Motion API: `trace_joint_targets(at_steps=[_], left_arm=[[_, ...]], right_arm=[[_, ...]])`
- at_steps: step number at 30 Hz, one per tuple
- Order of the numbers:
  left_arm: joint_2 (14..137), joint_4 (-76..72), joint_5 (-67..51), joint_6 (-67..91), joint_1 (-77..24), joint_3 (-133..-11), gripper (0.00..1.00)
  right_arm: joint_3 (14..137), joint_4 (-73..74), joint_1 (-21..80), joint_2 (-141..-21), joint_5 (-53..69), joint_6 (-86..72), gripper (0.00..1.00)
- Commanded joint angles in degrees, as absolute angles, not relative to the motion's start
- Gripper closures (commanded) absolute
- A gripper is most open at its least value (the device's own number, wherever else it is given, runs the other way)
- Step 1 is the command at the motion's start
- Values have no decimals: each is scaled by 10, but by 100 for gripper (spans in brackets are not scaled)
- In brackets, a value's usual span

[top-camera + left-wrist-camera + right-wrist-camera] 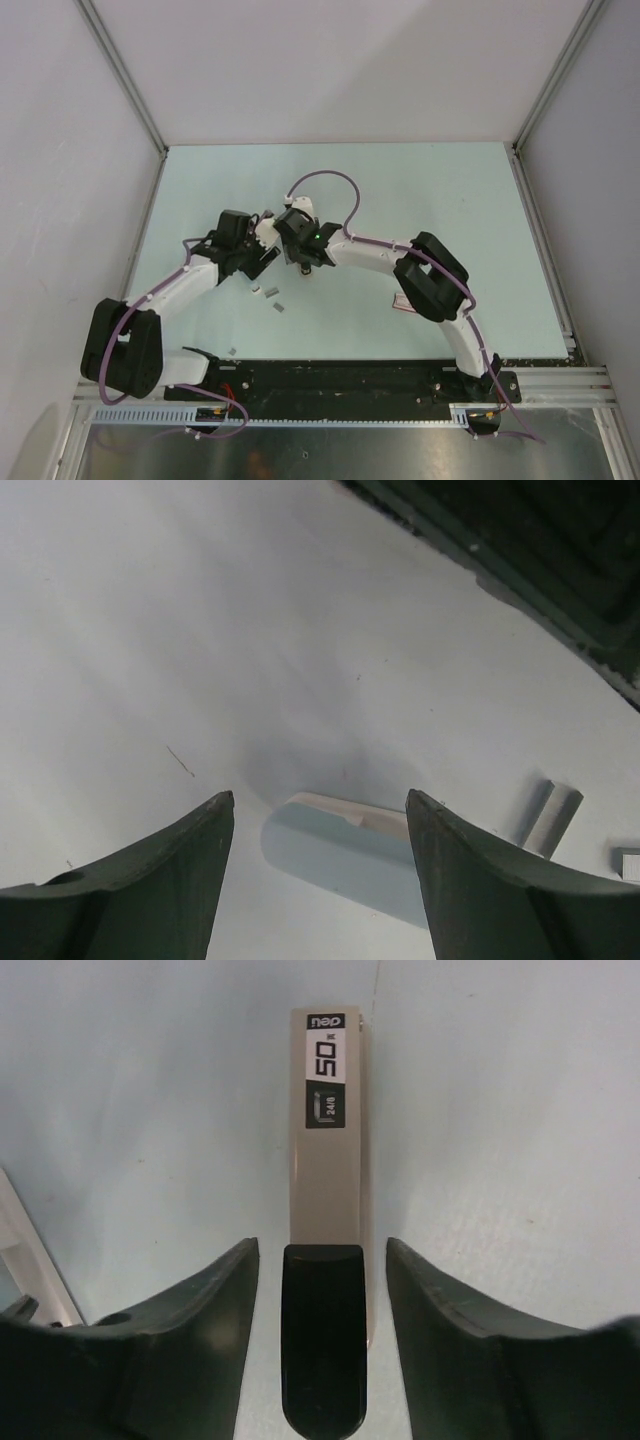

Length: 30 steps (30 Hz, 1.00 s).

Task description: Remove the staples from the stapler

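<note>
The stapler (330, 1140) is slim and beige with a black rear end and lies flat on the pale table. My right gripper (322, 1245) is open and straddles the black end, with a gap on each side. In the top view the right gripper (300, 255) hides most of the stapler. Several short grey staples (270, 293) lie loose on the table just in front of the grippers, and they also show in the left wrist view (548, 818). My left gripper (320, 800) (262, 260) is open and empty, low over the table beside the right gripper. A pale rounded piece (340, 850) lies between its fingers.
A flat pink-and-dark box (403, 303) lies partly under the right arm's elbow. One more small grey strip (232, 350) lies near the black base rail (350, 375). White walls enclose the table on three sides.
</note>
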<state>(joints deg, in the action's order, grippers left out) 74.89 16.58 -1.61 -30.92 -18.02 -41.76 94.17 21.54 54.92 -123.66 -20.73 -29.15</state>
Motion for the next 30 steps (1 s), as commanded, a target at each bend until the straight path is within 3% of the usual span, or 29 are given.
trace_joint_targets(at_steps=[1,6,13,19,30], left_arm=[[754,141,-2,-304,-175,-409,26],[775,135,-2,-301,-175,-411,27],[790,135,-3,-352,-176,-386,29],[731,146,-2,-422,-176,-322,29],[664,175,45,-462,-174,-282,28]], right_arm=[[943,207,536,-1190,-183,-309,37],[857,174,509,-1086,-147,-330,29],[739,225,485,-941,-161,-351,29],[610,283,434,-831,-169,-389,28],[481,398,387,-710,-210,-472,27]])
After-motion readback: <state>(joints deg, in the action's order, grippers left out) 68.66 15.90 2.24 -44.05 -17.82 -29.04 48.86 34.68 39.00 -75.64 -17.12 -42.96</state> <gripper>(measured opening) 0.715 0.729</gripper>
